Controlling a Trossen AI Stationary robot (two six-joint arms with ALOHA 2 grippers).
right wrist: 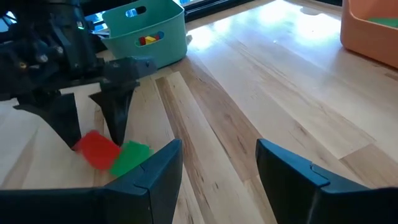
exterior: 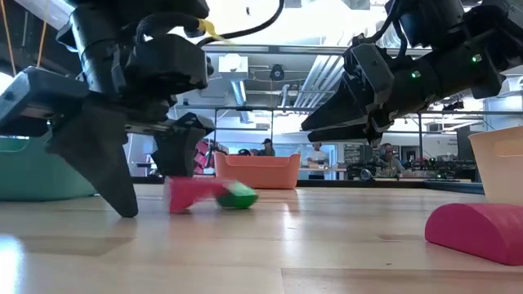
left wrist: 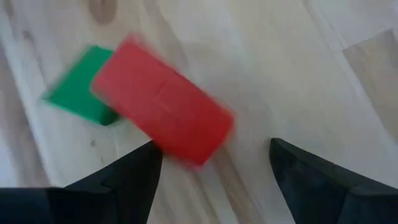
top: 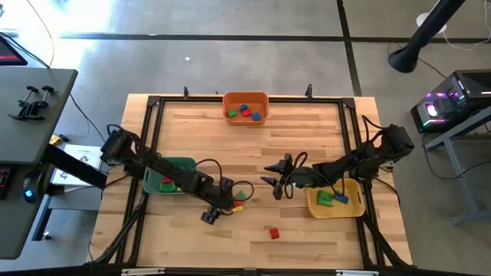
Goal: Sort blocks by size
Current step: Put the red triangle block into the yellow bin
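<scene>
Low in the middle of the high view, the left gripper (top: 212, 217) hovered with its fingers spread wide and empty. A red block (left wrist: 163, 111) lay on the worktop (top: 307, 153) just ahead of those fingers, its long axis slanting across the gap, touching a green block (left wrist: 78, 87) beyond it. The right gripper (top: 274, 182) waited farther off, fingers apart and empty, so the left was nearer. Another red block (top: 274, 232) sat alone toward the bottom. The orange bin (top: 245, 98) held green, blue and red blocks; the yellow bin (top: 334, 208) held green and blue; the green bin (top: 184, 164) held a red one.
</scene>
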